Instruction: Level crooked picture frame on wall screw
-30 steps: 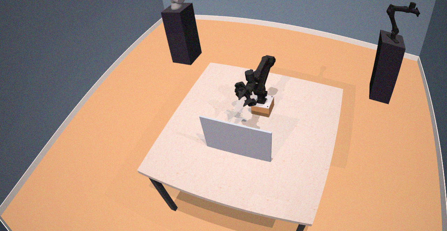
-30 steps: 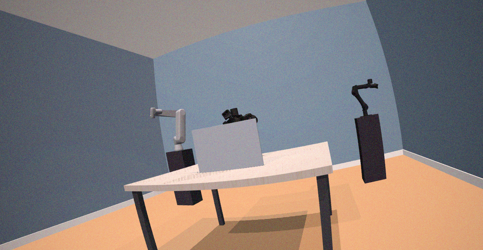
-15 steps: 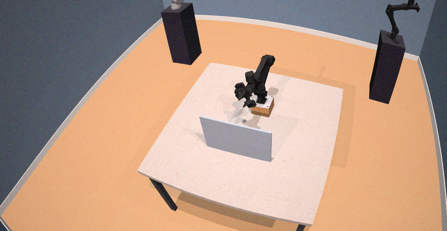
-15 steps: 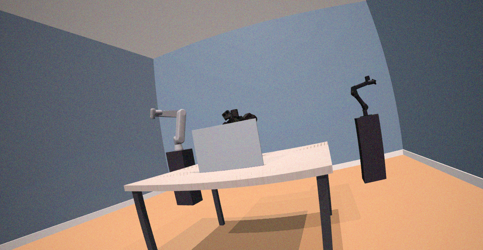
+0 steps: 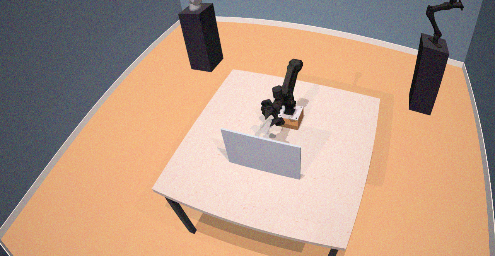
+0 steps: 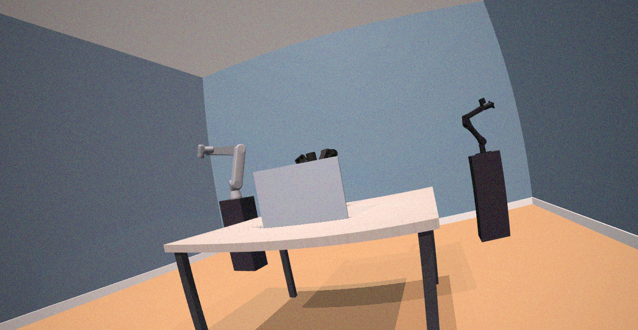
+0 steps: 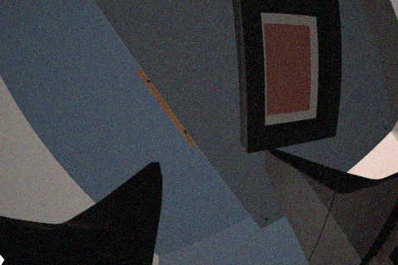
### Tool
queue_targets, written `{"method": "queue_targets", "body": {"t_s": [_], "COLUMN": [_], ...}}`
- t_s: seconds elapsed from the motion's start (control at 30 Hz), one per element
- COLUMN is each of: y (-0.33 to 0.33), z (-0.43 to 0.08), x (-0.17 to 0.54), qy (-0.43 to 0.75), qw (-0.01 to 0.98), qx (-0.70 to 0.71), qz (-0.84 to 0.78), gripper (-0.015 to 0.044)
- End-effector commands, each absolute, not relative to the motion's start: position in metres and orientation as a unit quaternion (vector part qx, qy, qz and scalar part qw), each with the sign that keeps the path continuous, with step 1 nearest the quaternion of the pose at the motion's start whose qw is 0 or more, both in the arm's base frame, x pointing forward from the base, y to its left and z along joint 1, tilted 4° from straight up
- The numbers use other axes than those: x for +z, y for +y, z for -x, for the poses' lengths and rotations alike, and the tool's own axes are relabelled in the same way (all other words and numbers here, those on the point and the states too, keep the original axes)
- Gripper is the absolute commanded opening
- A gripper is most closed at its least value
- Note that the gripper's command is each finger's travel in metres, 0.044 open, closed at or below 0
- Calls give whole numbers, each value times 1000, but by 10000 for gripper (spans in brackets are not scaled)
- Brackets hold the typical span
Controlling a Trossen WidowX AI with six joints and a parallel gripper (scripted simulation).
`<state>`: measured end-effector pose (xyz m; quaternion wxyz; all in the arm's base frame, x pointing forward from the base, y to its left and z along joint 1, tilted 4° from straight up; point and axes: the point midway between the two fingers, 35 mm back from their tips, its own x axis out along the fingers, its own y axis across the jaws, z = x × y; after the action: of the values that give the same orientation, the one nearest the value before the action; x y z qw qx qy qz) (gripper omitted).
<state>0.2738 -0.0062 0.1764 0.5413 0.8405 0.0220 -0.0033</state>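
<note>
Blue walls and an orange floor surround the pale speckled table (image 5: 311, 202) (image 6: 379, 214); from the top view, my black jointed arm (image 5: 290, 79) leans back from its wood-sided base, then folds forward, bringing its black two-finger gripper (image 5: 269, 120) (image 7: 214, 165) low beside the base, facing the upright grey panel (image 5: 264, 156) (image 6: 301, 192). In the exterior view, I see only the arm's upper parts (image 6: 329, 154) above that panel. My wrist view shows the fingers spread, holding nothing — the black rectangular picture frame with its red print (image 7: 287, 70) is on the panel's arm-facing side; I can't tell whether a finger touches it.
</note>
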Motion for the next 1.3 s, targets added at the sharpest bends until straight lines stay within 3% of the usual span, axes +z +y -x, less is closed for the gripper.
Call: {"method": "queue_targets", "body": {"t_s": [0.0,0.37,1.27], "y": [-7,-7,-8], "z": [-273,-275,-351], "x": [174,174,111], "qy": [21,21,20], "qw": [539,539,539], "qx": [-6,-6,-4], "qz": [-842,-842,-842], "gripper": [260,260,260]}}
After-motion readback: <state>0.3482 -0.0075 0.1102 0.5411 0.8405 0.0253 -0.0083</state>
